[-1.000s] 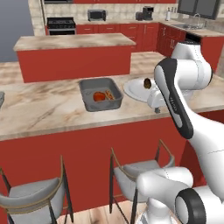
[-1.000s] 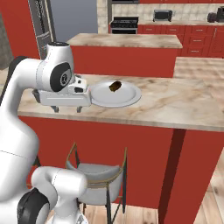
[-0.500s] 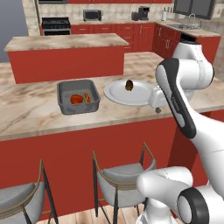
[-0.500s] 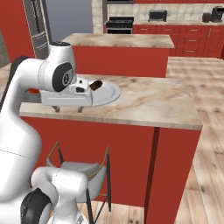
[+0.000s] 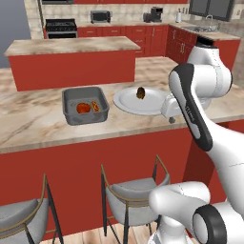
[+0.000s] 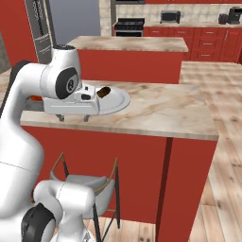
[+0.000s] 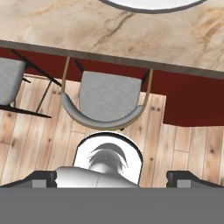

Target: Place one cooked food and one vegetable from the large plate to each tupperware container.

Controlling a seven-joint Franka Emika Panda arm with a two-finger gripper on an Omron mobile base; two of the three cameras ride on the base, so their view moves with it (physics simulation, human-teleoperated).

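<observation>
The large plate (image 5: 151, 106) lies on the marble counter with one dark brown cooked piece (image 5: 141, 92) on it. Its rim (image 7: 153, 4) crosses the top of the hand view. To its left stands the dark tupperware container (image 5: 70, 107), holding a red vegetable (image 5: 83, 108) and an orange-red piece (image 5: 96, 106). The paler tub is out of view. My gripper (image 5: 171, 119) hangs open and holds nothing, well away from the plate, short of the counter's front edge. In the right base view the gripper (image 6: 72, 117) sits in front of the plate (image 6: 118, 101) and the brown piece (image 6: 105, 91).
Two grey-seated stools (image 5: 136, 193) stand under the counter's front edge; one seat (image 7: 104, 98) lies straight below the hand. A second red island (image 5: 71, 59) stands behind. The marble counter (image 6: 170, 111) runs on to the right of the plate.
The base has driven, so the whole scene has shifted: container and plate slid left in the left base view. The gripper stays open well away from the plate's near rim.
</observation>
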